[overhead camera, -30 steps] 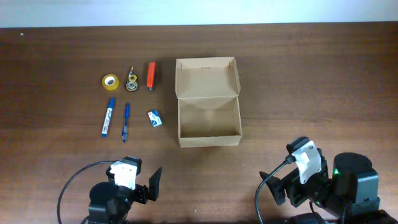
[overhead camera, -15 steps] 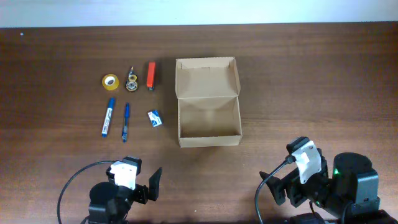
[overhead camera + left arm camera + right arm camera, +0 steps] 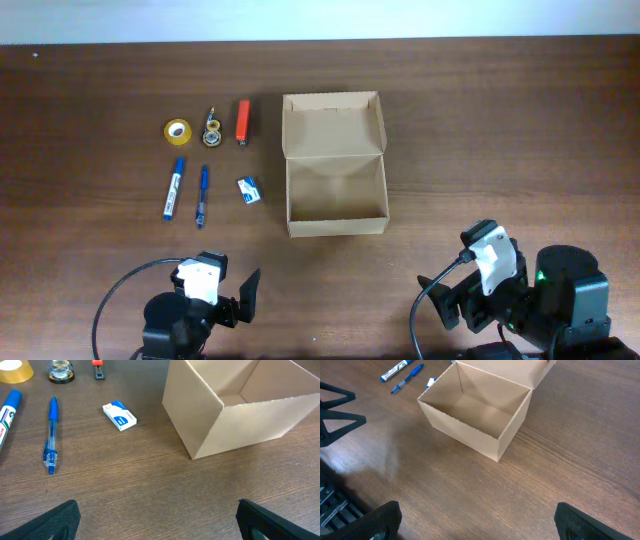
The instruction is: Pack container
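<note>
The container (image 3: 336, 192) is a tan cardboard box in the table's middle, open and empty inside, its flap lid (image 3: 333, 124) standing back. It also shows in the left wrist view (image 3: 240, 405) and the right wrist view (image 3: 475, 410). Left of it lie a tape roll (image 3: 177, 131), a blue marker (image 3: 173, 187), a blue pen (image 3: 202, 195), a small white-blue box (image 3: 248, 190), an orange stapler (image 3: 242, 121) and a small round metal item (image 3: 212, 128). My left gripper (image 3: 159, 519) is open and empty at the near edge. My right gripper (image 3: 479, 520) is open and empty, near right.
The dark wood table (image 3: 500, 130) runs to a white wall at the far edge. Both arm bases with cables sit at the near edge, the left one (image 3: 190, 315) and the right one (image 3: 540, 300).
</note>
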You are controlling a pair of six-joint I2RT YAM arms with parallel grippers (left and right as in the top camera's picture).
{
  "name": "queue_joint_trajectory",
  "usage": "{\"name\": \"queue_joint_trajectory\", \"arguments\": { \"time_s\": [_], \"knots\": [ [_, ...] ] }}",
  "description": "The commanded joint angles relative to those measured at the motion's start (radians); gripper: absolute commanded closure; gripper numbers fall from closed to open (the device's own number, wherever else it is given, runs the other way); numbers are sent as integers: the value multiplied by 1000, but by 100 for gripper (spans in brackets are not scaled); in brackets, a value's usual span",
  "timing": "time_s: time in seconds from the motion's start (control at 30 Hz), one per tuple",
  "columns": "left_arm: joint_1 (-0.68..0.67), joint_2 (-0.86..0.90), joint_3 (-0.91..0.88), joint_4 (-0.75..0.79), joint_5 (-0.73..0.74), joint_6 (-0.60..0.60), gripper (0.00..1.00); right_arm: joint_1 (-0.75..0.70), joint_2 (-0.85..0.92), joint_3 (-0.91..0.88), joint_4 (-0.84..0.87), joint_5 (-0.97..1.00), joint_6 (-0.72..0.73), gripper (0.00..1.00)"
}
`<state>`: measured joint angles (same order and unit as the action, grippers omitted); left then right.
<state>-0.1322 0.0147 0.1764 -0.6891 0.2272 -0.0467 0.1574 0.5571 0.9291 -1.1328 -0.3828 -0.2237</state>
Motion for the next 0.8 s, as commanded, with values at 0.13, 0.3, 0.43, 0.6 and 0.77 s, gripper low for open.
{"name": "queue_joint_trajectory", "arguments": {
  "time_s": [0.13, 0.3, 0.43, 0.6, 0.77],
  "knots": [
    [4, -10, -5, 82, 58, -7, 1, -7, -7, -8, 3, 13, -1, 1],
    [4, -10, -6, 92, 65, -5, 1, -7, -7, -8, 3, 13, -1, 1],
    [4, -8, -5, 99, 80, -14, 1, -7, -7, -8, 3, 13, -1, 1],
    [4, 53, 10, 99, 19, -47, 1, -7, -7, -8, 3, 13, -1, 1],
    [4, 197, 107, 99, -90, -47, 1, -7, -7, -8, 3, 13, -1, 1]
  ]
}}
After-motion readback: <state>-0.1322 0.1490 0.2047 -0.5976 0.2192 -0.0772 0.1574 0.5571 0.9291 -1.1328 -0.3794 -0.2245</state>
